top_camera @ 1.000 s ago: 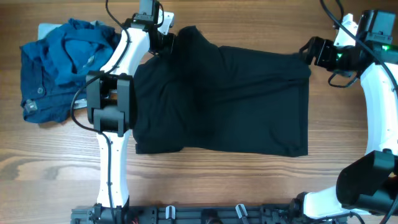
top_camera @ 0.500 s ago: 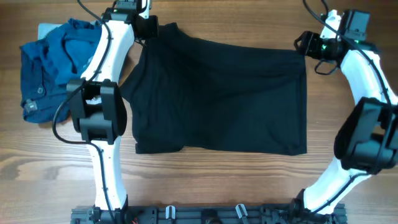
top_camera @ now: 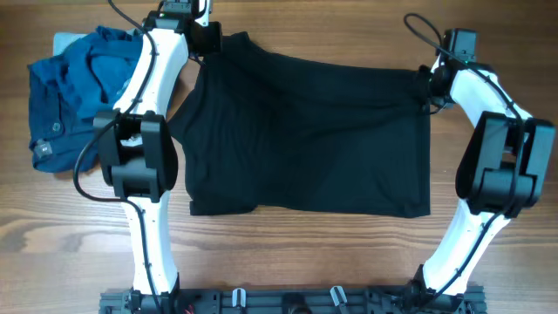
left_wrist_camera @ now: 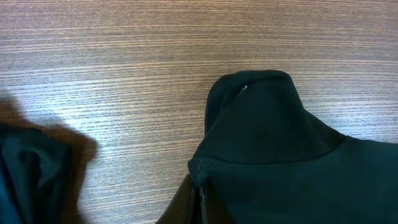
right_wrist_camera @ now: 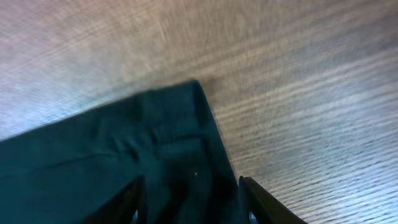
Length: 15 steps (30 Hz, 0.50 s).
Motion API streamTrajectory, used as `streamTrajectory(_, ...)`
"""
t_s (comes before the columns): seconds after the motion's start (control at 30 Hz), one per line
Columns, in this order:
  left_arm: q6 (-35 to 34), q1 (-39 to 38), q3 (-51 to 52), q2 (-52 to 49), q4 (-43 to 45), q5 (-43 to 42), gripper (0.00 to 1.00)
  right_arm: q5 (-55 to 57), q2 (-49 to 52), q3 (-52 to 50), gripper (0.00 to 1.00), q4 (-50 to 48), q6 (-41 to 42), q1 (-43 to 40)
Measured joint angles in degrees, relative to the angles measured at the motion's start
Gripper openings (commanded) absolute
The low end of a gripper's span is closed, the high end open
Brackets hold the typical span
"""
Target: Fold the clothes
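Note:
A black garment (top_camera: pixel 305 139) lies spread flat across the middle of the wooden table. My left gripper (top_camera: pixel 212 41) is shut on its far left corner; in the left wrist view the fingertips (left_wrist_camera: pixel 200 199) pinch a fold of the black cloth (left_wrist_camera: pixel 280 143). My right gripper (top_camera: pixel 429 85) is at the garment's far right corner. In the right wrist view that corner (right_wrist_camera: pixel 155 149) lies between the two fingers (right_wrist_camera: pixel 134 199), which still stand apart on either side of the cloth, so the gripper (right_wrist_camera: pixel 189 205) is open.
A crumpled pile of blue clothes (top_camera: pixel 78 92) lies at the far left on the wooden table. Bare wood (top_camera: pixel 288 253) runs between the garment's near edge and the rail at the table's front.
The left gripper pulled its corner up and left, flattening the garment, then held still. The right gripper came down onto the far right corner, its jaws narrowing around the cloth.

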<state>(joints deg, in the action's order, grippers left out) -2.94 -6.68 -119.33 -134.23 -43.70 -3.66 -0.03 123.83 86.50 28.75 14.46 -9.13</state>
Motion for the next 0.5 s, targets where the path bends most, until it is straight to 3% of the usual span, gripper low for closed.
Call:
streamTrajectory(0.1,0.0,0.0,0.0,0.0,0.0,0.0,0.04,0.7,0.6,0.1,0.33,0.2,1.0,0.4)
streamTrajectory(0.23,0.0,0.0,0.0,0.0,0.0,0.0,0.04,0.7,0.9,0.2,0.15,-1.4,1.8,0.4)
streamTrajectory(0.4,0.0,0.0,0.0,0.0,0.0,0.0,0.04,0.5,1.0,1.3,0.13,-0.3,2.0,0.4)
streamTrajectory(0.43,0.0,0.0,0.0,0.0,0.0,0.0,0.04,0.5,1.0,1.8,0.06,0.4,2.0,0.4)
streamTrajectory(0.5,0.0,0.0,0.0,0.0,0.0,0.0,0.04,0.6,0.9,2.8,0.04,2.0,2.1,0.4)
